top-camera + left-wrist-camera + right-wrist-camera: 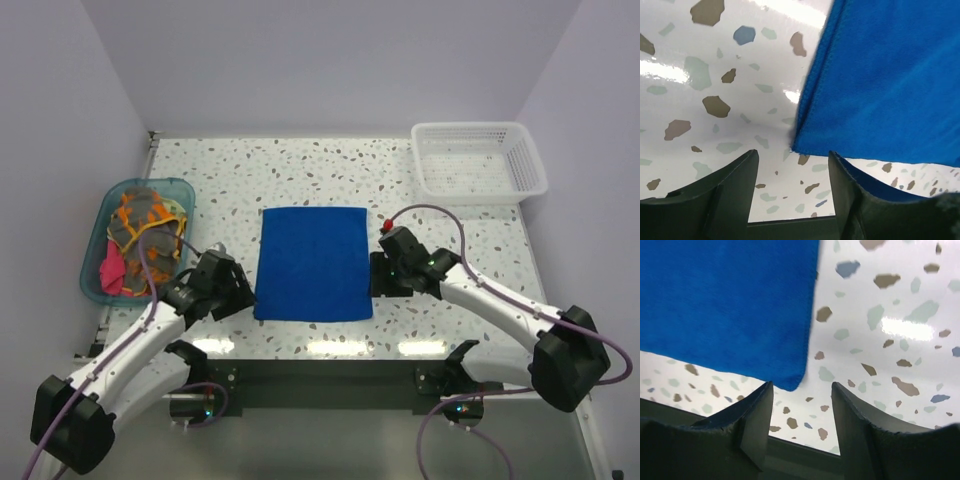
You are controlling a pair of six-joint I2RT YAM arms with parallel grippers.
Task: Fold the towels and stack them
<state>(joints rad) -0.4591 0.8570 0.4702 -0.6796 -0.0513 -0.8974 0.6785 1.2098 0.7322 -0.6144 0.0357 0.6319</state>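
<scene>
A royal blue towel (313, 263) lies flat as a rectangle in the middle of the speckled table. My left gripper (243, 290) sits at its near left corner, open, nothing between the fingers; the wrist view shows that towel corner (800, 145) just beyond my left gripper (794, 161). At the near right corner my right gripper (377, 275) is open too, and the towel corner (792, 382) lies just ahead of my right gripper (802, 390). More towels, orange with grey blotches (145, 222) and pink (113, 272), are bunched in the teal tub (94, 250).
A white mesh basket (480, 160) stands at the back right corner of the table (300, 170). The teal tub sits at the left edge. Walls close in on the left, back and right.
</scene>
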